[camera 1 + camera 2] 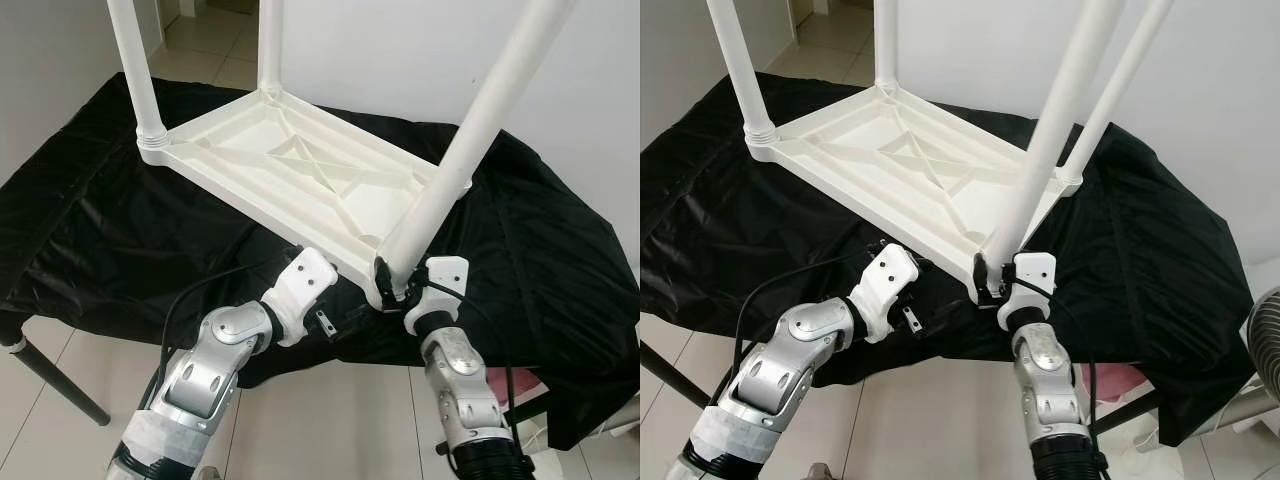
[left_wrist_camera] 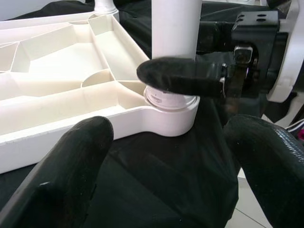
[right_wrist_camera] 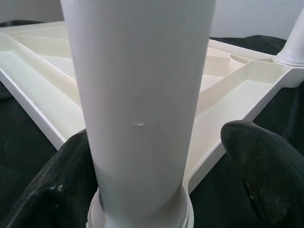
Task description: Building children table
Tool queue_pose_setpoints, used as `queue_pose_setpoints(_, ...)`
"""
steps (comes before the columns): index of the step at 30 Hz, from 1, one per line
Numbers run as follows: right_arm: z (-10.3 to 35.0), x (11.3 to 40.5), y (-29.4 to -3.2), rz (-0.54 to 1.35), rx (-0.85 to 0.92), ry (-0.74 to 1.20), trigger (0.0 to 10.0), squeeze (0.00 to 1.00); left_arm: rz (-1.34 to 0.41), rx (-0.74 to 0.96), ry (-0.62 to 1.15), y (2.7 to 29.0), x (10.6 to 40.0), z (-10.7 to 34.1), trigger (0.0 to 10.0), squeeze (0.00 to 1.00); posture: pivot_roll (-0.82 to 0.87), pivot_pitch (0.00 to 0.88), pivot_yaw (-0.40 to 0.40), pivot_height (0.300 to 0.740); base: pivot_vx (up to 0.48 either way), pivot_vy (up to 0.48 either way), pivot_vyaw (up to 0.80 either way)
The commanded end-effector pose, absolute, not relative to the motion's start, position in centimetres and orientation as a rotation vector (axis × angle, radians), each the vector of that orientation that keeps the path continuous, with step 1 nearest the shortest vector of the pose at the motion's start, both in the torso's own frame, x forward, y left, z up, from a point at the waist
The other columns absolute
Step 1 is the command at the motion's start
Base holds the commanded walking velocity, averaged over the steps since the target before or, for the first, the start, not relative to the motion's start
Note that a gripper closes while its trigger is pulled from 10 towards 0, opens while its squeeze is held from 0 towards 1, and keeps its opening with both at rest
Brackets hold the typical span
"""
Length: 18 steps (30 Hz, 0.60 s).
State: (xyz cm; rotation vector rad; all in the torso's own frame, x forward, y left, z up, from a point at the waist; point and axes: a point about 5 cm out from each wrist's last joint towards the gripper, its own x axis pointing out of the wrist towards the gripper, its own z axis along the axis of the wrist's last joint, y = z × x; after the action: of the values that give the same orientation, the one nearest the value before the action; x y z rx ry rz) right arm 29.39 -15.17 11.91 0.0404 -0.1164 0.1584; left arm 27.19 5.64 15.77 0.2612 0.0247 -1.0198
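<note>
A white plastic children's table point(image 1: 300, 150) lies upside down on a black cloth, its legs pointing up. My right gripper point(image 1: 398, 280) is open at the base of the nearest leg point(image 1: 470, 140). In the right wrist view its fingers point(image 3: 266, 161) straddle that leg point(image 3: 137, 95), one close against it and the other a little apart. My left gripper point(image 2: 173, 142) is open just left of the same corner socket point(image 2: 171, 114), with the table's corner and black cloth showing between its fingers. One right finger point(image 2: 180, 78) lies across the leg in the left wrist view.
The black cloth point(image 1: 100, 230) covers a work table and hangs over its front edge. A dark table leg point(image 1: 50, 375) stands on the tiled floor point(image 1: 330, 420) at my left. At my right are a fan point(image 1: 1265, 340) and a pink item point(image 1: 1110, 380).
</note>
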Motion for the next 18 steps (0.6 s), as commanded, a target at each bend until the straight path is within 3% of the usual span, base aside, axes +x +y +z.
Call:
queue_pose_setpoints(1,11.5,29.1,-16.2,0.188,0.059,-0.108,10.0,1.00,-0.996,0.269,0.023,5.3,27.2,15.5,10.0,0.00,0.06,0.031,-0.131,0.740,0.000,0.000,0.00)
queue_pose_setpoints(2,11.5,29.1,-16.2,0.188,0.059,-0.108,10.0,1.00,-0.996,0.269,0.023,5.3,27.2,15.5,10.0,0.00,0.06,0.031,-0.131,0.740,0.000,0.000,0.00)
queue_pose_setpoints(3,11.6,29.1,-16.3,0.223,0.066,-0.113,10.0,0.00,-0.999,0.270,0.022,5.3,27.2,15.5,10.0,0.00,0.06,0.029,-0.132,0.740,0.000,0.000,0.00)
queue_pose_setpoints(18,12.2,31.3,-16.6,0.598,-0.028,-0.069,10.0,0.00,-1.014,0.277,0.016,4.9,27.3,15.5,10.0,0.00,0.04,0.013,-0.128,0.740,0.000,0.000,0.00)
